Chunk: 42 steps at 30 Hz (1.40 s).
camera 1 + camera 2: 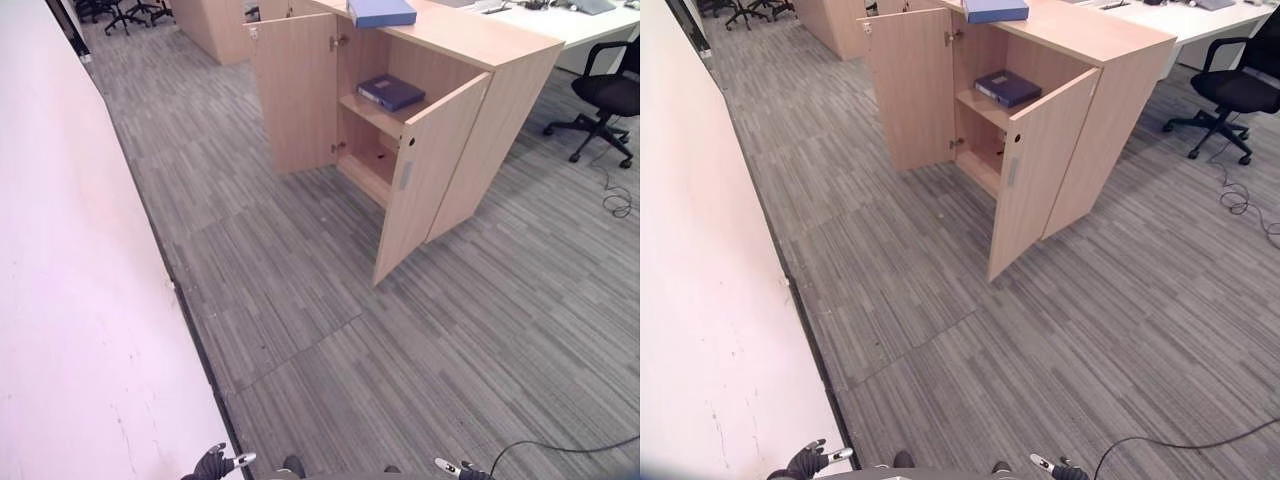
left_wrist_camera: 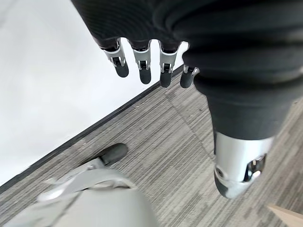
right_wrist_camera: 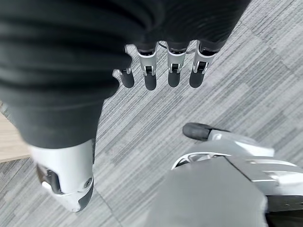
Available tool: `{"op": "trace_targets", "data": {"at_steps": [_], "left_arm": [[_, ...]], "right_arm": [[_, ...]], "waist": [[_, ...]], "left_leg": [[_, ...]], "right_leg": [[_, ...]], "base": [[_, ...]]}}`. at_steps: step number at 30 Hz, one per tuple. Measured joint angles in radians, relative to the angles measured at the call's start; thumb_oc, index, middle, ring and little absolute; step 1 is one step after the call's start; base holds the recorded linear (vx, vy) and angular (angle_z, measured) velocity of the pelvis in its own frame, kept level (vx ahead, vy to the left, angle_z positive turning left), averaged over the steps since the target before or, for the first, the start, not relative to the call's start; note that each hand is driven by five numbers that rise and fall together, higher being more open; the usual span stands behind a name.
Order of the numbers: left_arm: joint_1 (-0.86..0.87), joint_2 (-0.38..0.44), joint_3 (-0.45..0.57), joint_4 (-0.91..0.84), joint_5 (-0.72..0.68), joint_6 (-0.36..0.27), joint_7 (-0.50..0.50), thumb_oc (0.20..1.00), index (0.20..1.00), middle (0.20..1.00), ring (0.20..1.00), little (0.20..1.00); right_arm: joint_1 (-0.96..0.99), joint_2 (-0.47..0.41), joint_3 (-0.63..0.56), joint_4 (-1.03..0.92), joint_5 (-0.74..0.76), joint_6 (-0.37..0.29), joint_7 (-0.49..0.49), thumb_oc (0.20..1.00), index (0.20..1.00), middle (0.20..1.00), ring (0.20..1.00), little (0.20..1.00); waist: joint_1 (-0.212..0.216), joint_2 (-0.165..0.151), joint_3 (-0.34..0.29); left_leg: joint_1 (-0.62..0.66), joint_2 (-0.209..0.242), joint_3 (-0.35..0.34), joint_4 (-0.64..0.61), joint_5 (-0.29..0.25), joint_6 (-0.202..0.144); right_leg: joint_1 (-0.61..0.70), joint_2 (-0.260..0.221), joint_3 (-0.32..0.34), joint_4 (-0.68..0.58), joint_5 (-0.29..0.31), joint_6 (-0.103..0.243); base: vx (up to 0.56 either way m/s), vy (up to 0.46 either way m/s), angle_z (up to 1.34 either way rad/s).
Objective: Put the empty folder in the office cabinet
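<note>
Cabinet point(image 1: 500, 110) stands across the carpet point(image 1: 330, 330) from the robot, both doors swung open: left door point(image 1: 296, 90) turned out flat toward the room, right door point(image 1: 425, 180) angled out toward the robot. Inside, a dark blue folder point(image 1: 391, 92) lies flat on the upper shelf point(image 1: 375, 115); the lower compartment under it looks bare as far as the doors let you see. A second, lighter blue folder point(image 1: 381, 11) lies flat on top of the cabinet, at its far left corner, partly cut off by the frame edge. Can't tell from here which folder is the empty one.

Left robot hand point(image 2: 142, 61) hangs low at the robot's side next to the white wall point(image 1: 70, 300), fingers straight and spread, thumb apart, holding nothing. Right robot hand point(image 3: 161, 71) hangs low on the other side over the carpet, fingers likewise straight and relaxed, nothing in it. Both are well apart from the cabinet.

White counter point(image 1: 575, 25) runs behind the cabinet on the right, with a black office chair point(image 1: 605, 95) pulled up beside it. More chairs point(image 1: 125, 12) sit far back along the wall.
</note>
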Motion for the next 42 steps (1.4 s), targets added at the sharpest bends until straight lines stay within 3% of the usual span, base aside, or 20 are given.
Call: {"op": "trace_targets", "data": {"at_steps": [9, 32, 35, 38, 39, 40, 42], "left_arm": [[0.0, 0.001, 0.0, 0.002, 0.0, -0.001, -0.003, 1.0, 1.0, 1.0, 1.0, 1.0], [-0.002, 0.002, 0.002, -0.002, -0.032, -0.001, -0.001, 1.0, 1.0, 1.0, 1.0, 1.0], [-0.011, 0.002, 0.005, 0.0, -0.051, -0.002, 0.001, 1.0, 1.0, 1.0, 1.0, 1.0], [-0.043, 0.006, 0.006, 0.006, -0.07, -0.002, 0.003, 1.0, 1.0, 1.0, 1.0, 1.0], [-0.065, 0.005, 0.031, -0.005, -0.088, -0.009, 0.011, 1.0, 1.0, 1.0, 1.0, 1.0], [-0.076, 0.008, 0.032, -0.002, -0.088, -0.005, 0.015, 1.0, 1.0, 1.0, 1.0, 1.0], [-0.071, 0.007, 0.036, 0.002, -0.091, -0.006, 0.021, 1.0, 1.0, 1.0, 1.0, 1.0]], "right_arm": [[-0.027, -0.007, 0.006, 0.0, 0.0, 0.0, 0.007, 1.0, 1.0, 1.0, 1.0, 1.0], [-0.022, -0.008, 0.006, 0.002, 0.001, -0.001, 0.007, 1.0, 1.0, 1.0, 1.0, 1.0], [-0.025, -0.009, 0.005, 0.003, 0.001, -0.002, 0.002, 1.0, 1.0, 1.0, 1.0, 1.0], [-0.035, -0.007, -0.02, 0.005, 0.002, -0.003, -0.006, 1.0, 1.0, 1.0, 1.0, 1.0], [-0.051, -0.008, -0.036, -0.001, 0.002, -0.007, -0.013, 1.0, 1.0, 1.0, 1.0, 1.0], [-0.053, -0.006, -0.044, 0.001, 0.002, -0.01, -0.013, 1.0, 1.0, 1.0, 1.0, 1.0], [-0.062, -0.009, -0.041, 0.004, 0.002, -0.007, -0.017, 1.0, 1.0, 1.0, 1.0, 1.0]], "waist": [[0.002, -0.024, 0.014], [0.0, -0.014, 0.012], [0.002, -0.014, 0.033], [0.002, -0.028, 0.059], [0.001, -0.041, 0.088], [0.001, -0.055, 0.099], [0.008, -0.065, 0.111]], "left_leg": [[0.016, 0.0, -0.013, -0.014, 0.004, -0.007], [-0.012, 0.016, -0.06, 0.017, 0.01, -0.017], [-0.045, 0.028, -0.067, 0.078, 0.007, -0.022], [-0.116, 0.038, -0.087, 0.186, 0.034, -0.067], [-0.213, 0.058, -0.119, 0.345, 0.067, -0.126], [-0.255, 0.075, -0.113, 0.421, 0.082, -0.15], [-0.316, 0.121, -0.093, 0.571, 0.085, -0.145]], "right_leg": [[0.013, 0.002, -0.006, -0.001, -0.006, 0.002], [0.025, 0.022, -0.044, -0.001, -0.026, -0.004], [0.021, 0.022, -0.047, -0.004, -0.036, -0.011], [0.009, 0.016, -0.038, -0.003, -0.049, -0.034], [-0.041, 0.007, -0.025, 0.076, -0.075, -0.085], [-0.038, 0.006, -0.029, 0.073, -0.073, -0.095], [-0.008, 0.021, -0.028, 0.057, -0.071, -0.108]], "base": [[0.0, -0.002, 0.03], [0.01, -0.046, 0.06], [-0.01, -0.109, 0.09], [-0.01, -0.148, 0.16], [0.05, -0.206, 0.21], [0.11, -0.097, 0.09], [0.12, 0.016, -0.05]]}}
